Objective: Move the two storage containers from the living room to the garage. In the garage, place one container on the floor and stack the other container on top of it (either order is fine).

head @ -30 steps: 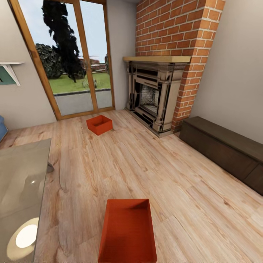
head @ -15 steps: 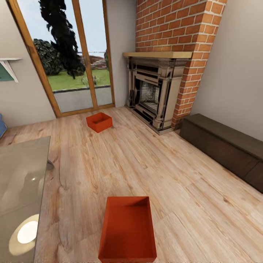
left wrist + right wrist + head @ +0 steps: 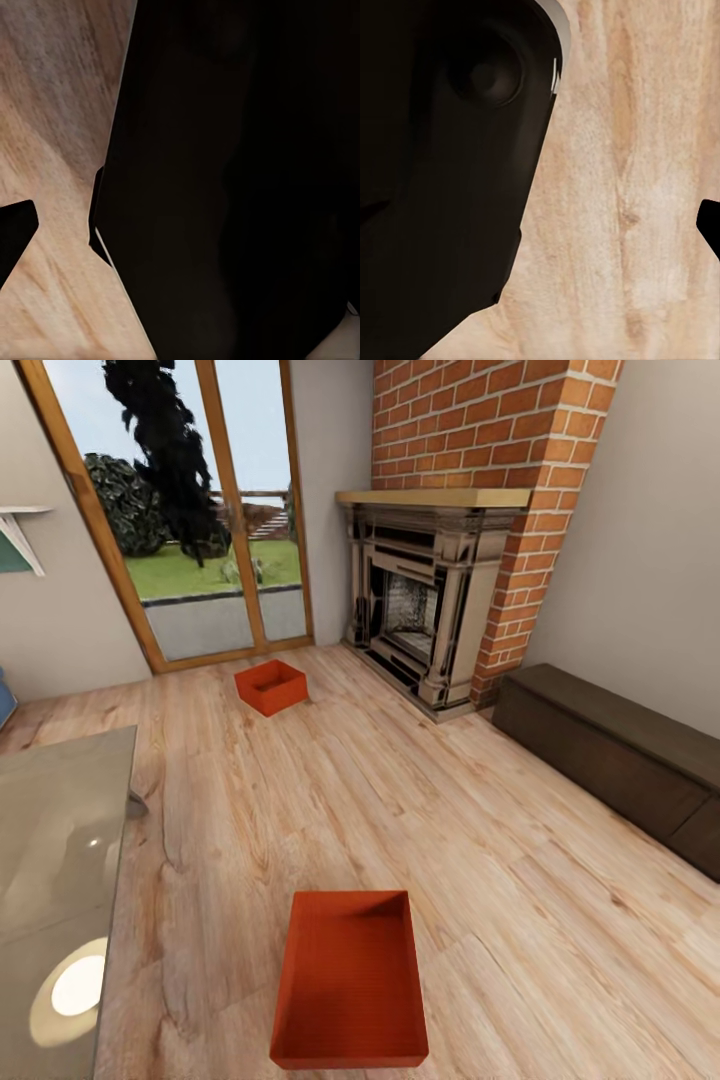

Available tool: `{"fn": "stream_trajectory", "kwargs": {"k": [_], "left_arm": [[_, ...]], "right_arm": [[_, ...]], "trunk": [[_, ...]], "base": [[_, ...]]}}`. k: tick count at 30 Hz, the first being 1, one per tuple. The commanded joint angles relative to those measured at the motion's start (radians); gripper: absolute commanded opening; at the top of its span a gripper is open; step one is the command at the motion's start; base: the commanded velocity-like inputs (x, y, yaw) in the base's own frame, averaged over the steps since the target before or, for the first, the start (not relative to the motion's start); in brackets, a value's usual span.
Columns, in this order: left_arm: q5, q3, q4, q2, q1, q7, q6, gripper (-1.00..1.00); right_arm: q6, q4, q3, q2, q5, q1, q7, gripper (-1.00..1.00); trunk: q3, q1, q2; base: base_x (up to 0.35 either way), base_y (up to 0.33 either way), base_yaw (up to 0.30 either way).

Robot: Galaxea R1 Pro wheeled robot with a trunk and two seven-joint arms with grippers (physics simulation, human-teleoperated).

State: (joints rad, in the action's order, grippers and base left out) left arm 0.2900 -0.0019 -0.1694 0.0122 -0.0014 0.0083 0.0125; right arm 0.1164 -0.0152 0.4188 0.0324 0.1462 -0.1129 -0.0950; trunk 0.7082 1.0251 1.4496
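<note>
Near storage container (image 3: 350,982) sits upright, long axis running away from the robot; far container (image 3: 271,686) sits skewed. Both pincers' state: can't tell.

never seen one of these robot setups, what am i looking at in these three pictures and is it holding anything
A wheeled robot with two arms, rendered in a simulator. The big picture comes from its head camera, looking down into a living room: two red-orange storage containers sit on the wood floor, the near container close by and the far container by the glass door, left of a brick fireplace. The two small pictures come from cameras on its wrists, showing dark robot parts over floor planks. Nothing looks held; whether either claw is open is unclear.
</note>
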Motion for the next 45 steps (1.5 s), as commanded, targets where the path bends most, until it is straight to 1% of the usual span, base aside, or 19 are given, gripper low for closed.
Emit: {"fn": "stream_trajectory", "kwargs": {"k": [1, 45], "left_arm": [[0.006, -0.001, -0.001, 0.000, 0.000, 0.001, 0.001, 1.00], [0.006, -0.001, -0.001, 0.000, 0.000, 0.001, 0.001, 1.00]], "right_arm": [[0.005, -0.002, 0.009, -0.001, 0.010, -0.001, -0.001, 1.00], [0.005, -0.002, 0.009, -0.002, 0.010, -0.001, -0.002, 1.00]], "trunk": [[0.002, 0.000, 0.000], [0.074, 0.000, 0.000]], "base": [[0.000, 0.000, 0.000], [0.000, 0.000, 0.000]]}}
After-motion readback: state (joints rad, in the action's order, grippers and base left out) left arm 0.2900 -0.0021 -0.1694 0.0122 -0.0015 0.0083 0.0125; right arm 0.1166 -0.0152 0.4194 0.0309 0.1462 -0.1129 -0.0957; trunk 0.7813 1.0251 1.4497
